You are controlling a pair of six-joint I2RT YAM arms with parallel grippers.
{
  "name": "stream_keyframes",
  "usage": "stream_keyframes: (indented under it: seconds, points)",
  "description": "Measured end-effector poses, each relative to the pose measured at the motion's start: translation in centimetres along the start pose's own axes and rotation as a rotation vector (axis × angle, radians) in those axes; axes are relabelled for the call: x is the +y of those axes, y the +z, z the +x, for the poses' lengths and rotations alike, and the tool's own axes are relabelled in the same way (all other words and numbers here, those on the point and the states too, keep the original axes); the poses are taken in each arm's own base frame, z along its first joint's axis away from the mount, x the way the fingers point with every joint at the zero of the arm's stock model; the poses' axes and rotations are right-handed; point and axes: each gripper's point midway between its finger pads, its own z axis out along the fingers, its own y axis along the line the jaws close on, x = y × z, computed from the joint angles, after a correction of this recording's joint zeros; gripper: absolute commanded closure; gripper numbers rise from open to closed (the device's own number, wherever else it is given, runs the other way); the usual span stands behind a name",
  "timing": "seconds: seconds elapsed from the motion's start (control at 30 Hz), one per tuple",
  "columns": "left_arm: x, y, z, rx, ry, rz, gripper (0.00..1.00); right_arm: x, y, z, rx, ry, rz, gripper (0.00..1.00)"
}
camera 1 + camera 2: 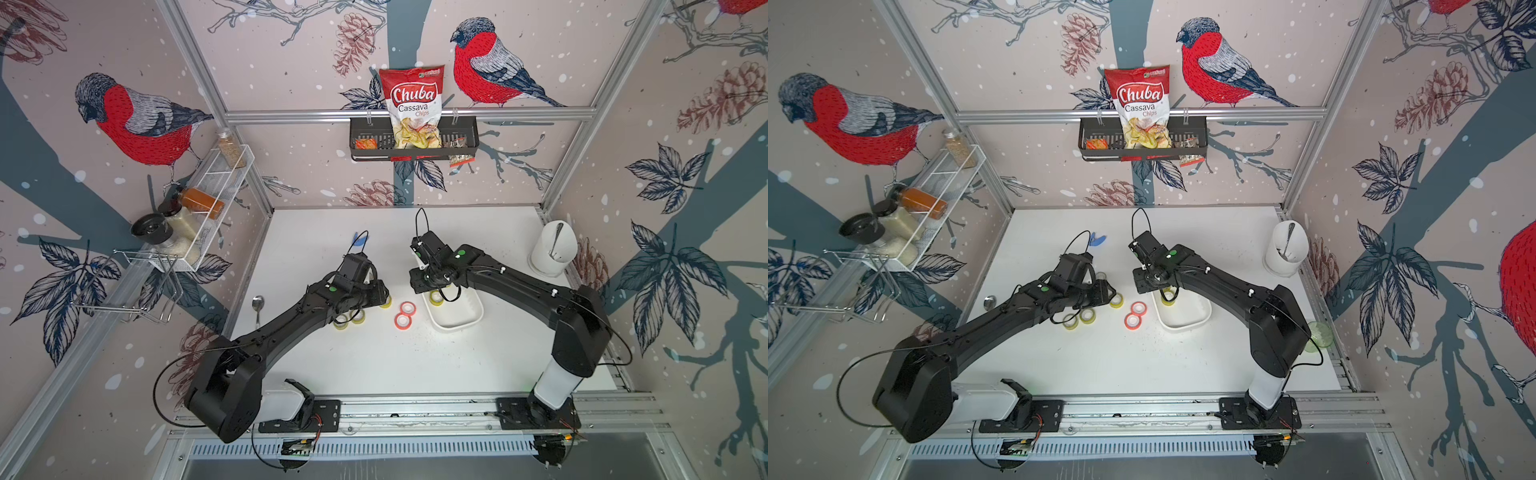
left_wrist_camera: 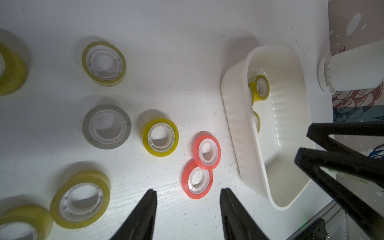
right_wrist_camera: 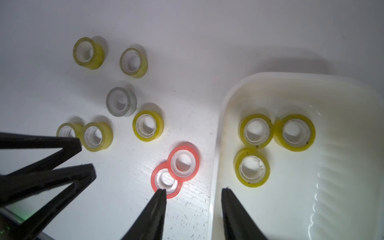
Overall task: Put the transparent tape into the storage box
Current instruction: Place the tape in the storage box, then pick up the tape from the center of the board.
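Right jaws stand apart, empty, above the storage box (image 3: 291, 79) edge; three tape rolls (image 3: 242, 133) inside; left jaws apart, empty.

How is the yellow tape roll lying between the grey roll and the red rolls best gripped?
Probably from straight above: the yellow tape roll lies flat, hole up. Pinch its wall, one finger in the white core, one outside, on a stretch clear of the grey roll and red rolls.

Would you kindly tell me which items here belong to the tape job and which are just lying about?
Job: storage box; loose yellowish tape rolls; three boxed rolls.
Lying about: red rolls; spoon; cup; chips bag; spice jars.
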Motion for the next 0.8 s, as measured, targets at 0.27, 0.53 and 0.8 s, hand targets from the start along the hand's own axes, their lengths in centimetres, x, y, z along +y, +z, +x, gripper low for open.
stream_keyframes:
  seconds: [0.27, 0.53, 0.8]
  points:
    - [2.4, -0.9, 0.8, -0.005, -0.048, -0.034, 0.46, 4.0, 3.5, 0.2, 0.070, -0.129, -0.080, 0.45]
    - [4.5, -1.3, 1.0, -0.016, -0.094, -0.060, 0.46, 5.9, 6.7, 0.9, 0.146, -0.180, -0.103, 0.40]
    - [5.6, -1.3, 1.6, -0.009, -0.118, -0.069, 0.46, 6.9, 9.7, 2.4, 0.228, -0.204, -0.087, 0.34]
